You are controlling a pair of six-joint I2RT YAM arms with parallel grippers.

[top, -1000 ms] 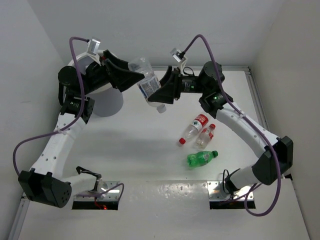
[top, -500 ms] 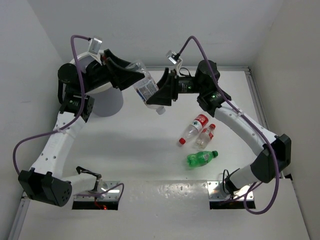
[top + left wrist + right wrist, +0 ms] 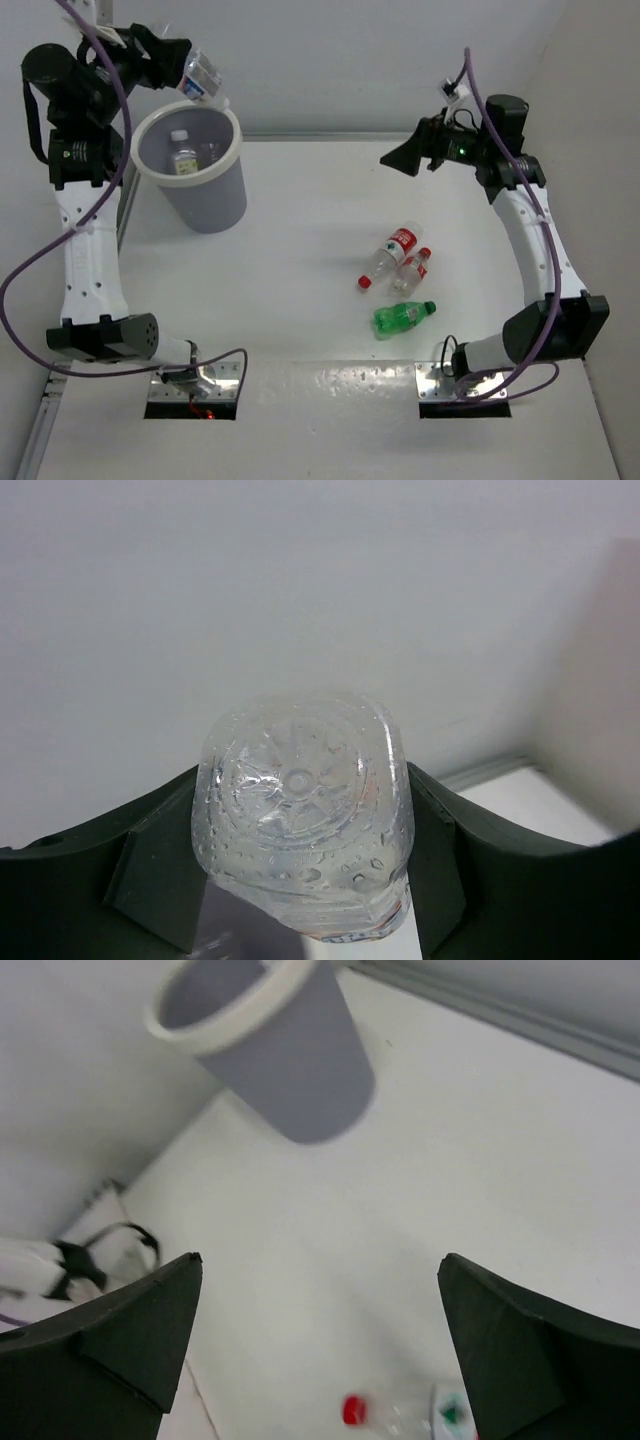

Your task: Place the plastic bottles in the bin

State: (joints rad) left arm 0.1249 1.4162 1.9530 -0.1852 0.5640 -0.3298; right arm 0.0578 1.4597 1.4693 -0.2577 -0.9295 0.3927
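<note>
Left gripper (image 3: 178, 62) clamps a clear bottle (image 3: 300, 810), cap indistinct, above the bin (image 3: 205, 200); right gripper (image 3: 320, 1265) gapes empty.

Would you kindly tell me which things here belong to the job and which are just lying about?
Job: round grey white-rimmed bin, clear plastic bottle in left pincer, clear bottle inside it, two red-labelled bottles, green bottle.
Just there: purple cables, metal base plates.

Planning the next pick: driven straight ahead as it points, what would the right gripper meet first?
Probably bare table, between the bin and the red-capped bottle. The right gripper has a line that looks free until then, though depth is unclear.
</note>
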